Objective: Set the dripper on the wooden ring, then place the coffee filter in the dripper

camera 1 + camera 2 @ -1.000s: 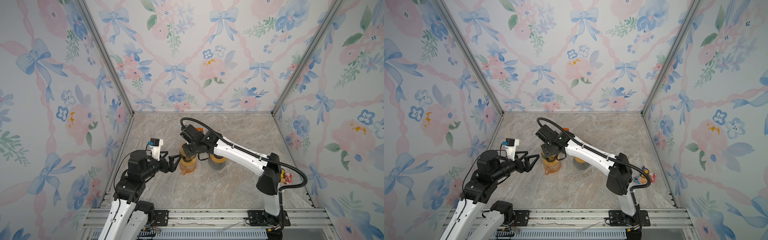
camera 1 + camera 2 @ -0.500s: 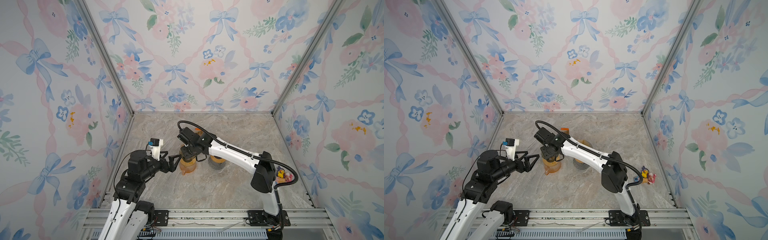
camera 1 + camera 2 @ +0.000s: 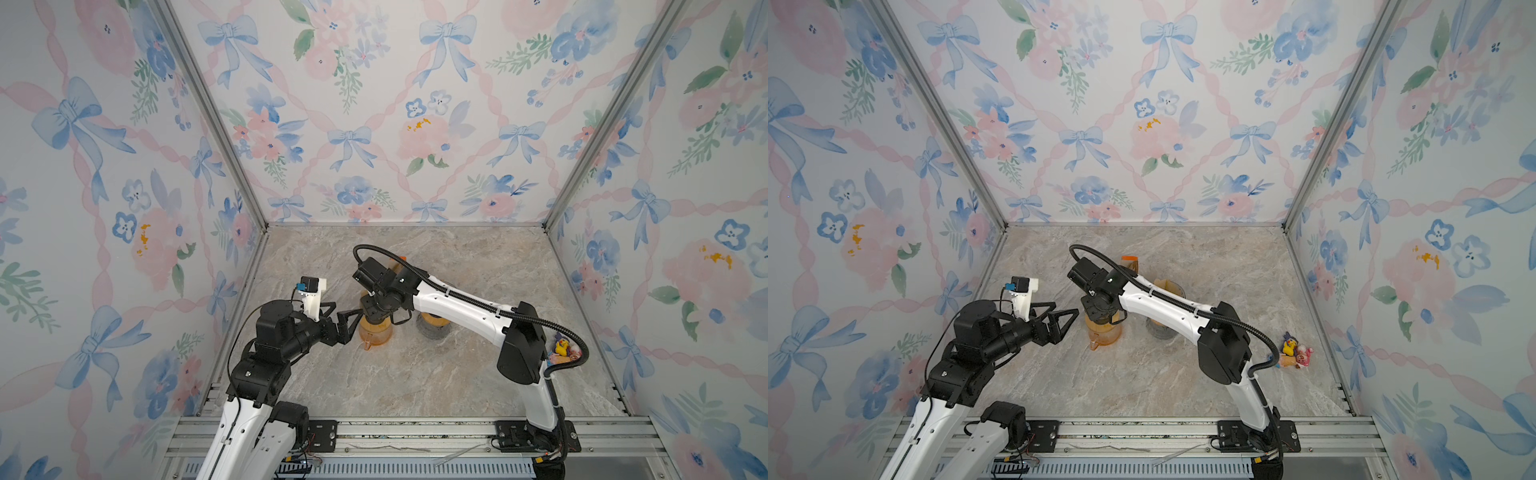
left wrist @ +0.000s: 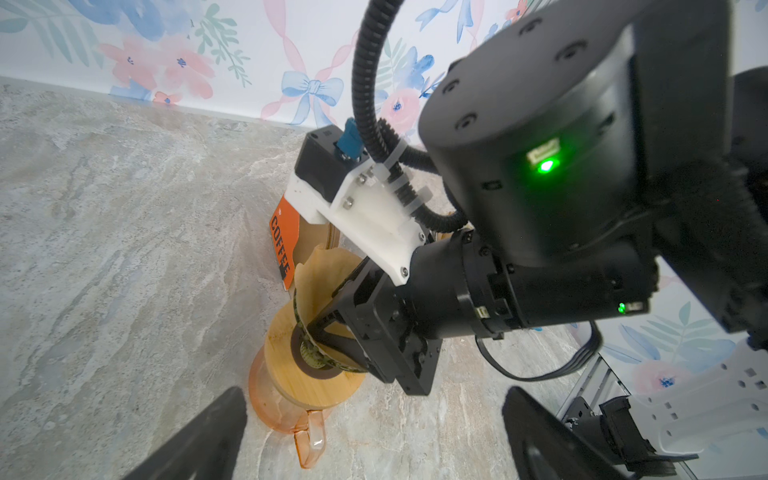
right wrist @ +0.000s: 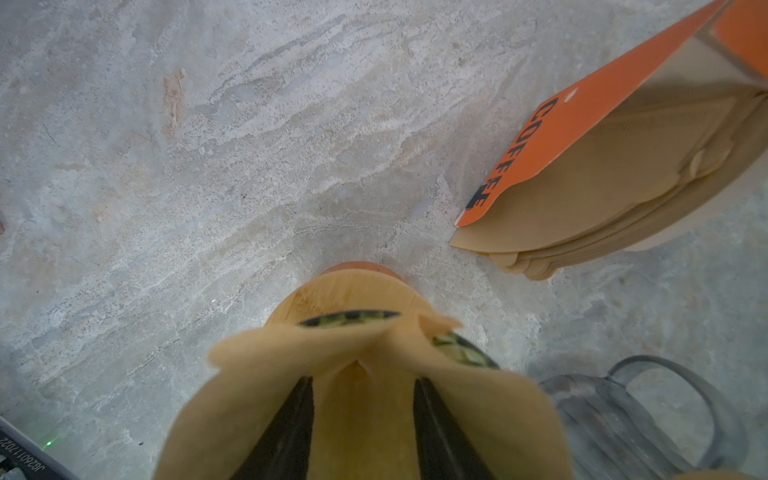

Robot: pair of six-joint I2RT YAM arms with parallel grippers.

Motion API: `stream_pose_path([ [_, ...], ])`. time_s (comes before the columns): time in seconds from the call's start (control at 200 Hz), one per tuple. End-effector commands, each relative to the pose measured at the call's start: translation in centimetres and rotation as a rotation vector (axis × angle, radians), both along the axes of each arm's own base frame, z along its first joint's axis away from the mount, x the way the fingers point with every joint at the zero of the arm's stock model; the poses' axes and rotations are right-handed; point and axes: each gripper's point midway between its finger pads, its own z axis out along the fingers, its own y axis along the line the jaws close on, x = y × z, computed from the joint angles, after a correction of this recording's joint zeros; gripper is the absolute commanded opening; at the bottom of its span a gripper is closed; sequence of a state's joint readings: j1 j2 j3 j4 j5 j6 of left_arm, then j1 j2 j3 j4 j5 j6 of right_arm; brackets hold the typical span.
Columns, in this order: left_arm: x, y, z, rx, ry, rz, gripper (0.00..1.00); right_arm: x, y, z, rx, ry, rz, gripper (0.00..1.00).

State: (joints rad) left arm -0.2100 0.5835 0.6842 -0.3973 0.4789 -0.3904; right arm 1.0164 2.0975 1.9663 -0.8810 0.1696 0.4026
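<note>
Filter (image 4: 322,272) visible only in wrist views.

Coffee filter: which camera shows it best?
Left wrist view: the coffee filter shows almost whole and sharp, sitting in the dripper. The right wrist view has it close but blurred and cropped around the right end effector. In both top views the right arm covers it.

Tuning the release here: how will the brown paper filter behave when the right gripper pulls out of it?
Probably floppy: the filter folds into loose flaps around the right gripper. Likely very light, so it may cling to the fingers and lift out of the dripper. Its rim stands above the dripper, so a nudge could skew it.
</note>
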Motion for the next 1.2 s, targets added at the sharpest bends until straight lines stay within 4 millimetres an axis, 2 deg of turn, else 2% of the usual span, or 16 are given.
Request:
stream_pose_path([
  [0.0, -0.1, 0.0, 0.1, 0.001, -0.015, -0.001, 0.98, -0.3, 0.0, -0.5, -0.036, 0.008, 0.01, 0.42],
  [0.13, 0.0, -0.1, 0.0, 0.001, -0.012, -0.003, 0.98, -0.3, -0.1, -0.7, -0.046, 0.007, 0.008, 0.42],
  [0.295, 0.0, -0.1, 0.0, 0.001, -0.011, -0.003, 0.98, -0.2, 0.0, 0.8, -0.033, -0.025, 0.008, 0.38],
  [0.64, 0.0, -0.1, 0.0, 0.001, -0.011, -0.002, 0.98, -0.9, -0.3, 6.9, 0.041, -0.128, 0.016, 0.27],
  [0.75, 0.0, -0.1, -0.2, 0.003, -0.005, -0.001, 0.98, -1.4, -0.8, 8.5, 0.06, -0.156, 0.01, 0.26],
  [0.98, 0.2, -0.1, -0.4, 0.005, 0.003, 0.001, 0.98, -3.4, -2.6, 10.3, 0.106, -0.208, -0.006, 0.29],
  [1.115, 0.7, 0.3, -1.0, 0.02, 0.023, 0.03, 0.98, -5.1, -4.6, 10.4, 0.14, -0.223, -0.023, 0.33],
  [1.145, 0.7, 0.3, -0.9, 0.02, 0.02, 0.031, 0.98, -5.4, -5.1, 9.7, 0.132, -0.222, -0.028, 0.34],
  [1.165, 0.7, 0.4, -0.9, 0.02, 0.02, 0.033, 0.98, -5.8, -5.7, 10.4, 0.151, -0.23, -0.033, 0.34],
  [1.195, 1.2, 0.3, -1.7, 0.029, 0.054, 0.036, 0.98, -6.1, -6.3, 10.3, 0.158, -0.232, -0.041, 0.36],
])
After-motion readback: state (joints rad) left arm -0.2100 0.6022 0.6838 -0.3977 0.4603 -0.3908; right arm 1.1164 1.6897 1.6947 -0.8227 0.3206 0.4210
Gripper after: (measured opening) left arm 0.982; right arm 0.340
